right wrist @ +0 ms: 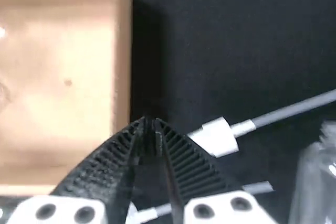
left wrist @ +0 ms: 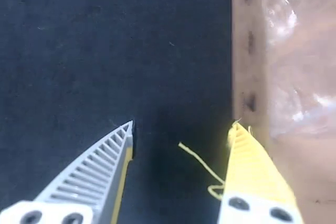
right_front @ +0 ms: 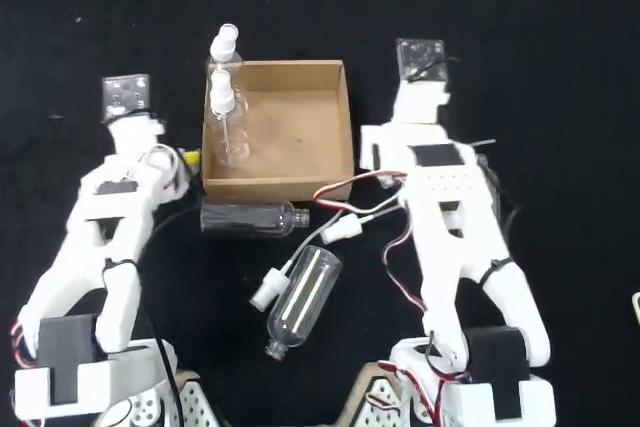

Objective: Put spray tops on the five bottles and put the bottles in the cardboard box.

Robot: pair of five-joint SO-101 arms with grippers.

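Although 2 capped bottles [right_front: 229, 132] sat in the cardboard box [right_front: 275, 188], we judged most work undone: the left claw [left wrist: 182, 125] gaped empty beside its wall, and the right claw [right wrist: 151, 124] was pinched shut, a loose spray top [right wrist: 215, 136] just beside it.

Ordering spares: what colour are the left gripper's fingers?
The left gripper has a grey finger and a yellow finger; clearest in the left wrist view.

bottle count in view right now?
4. Topped bottle inside the box; second topped bottle in its far left corner; open bottle lying along its front wall; another open bottle lying nearer the arms. A fifth may be hidden.
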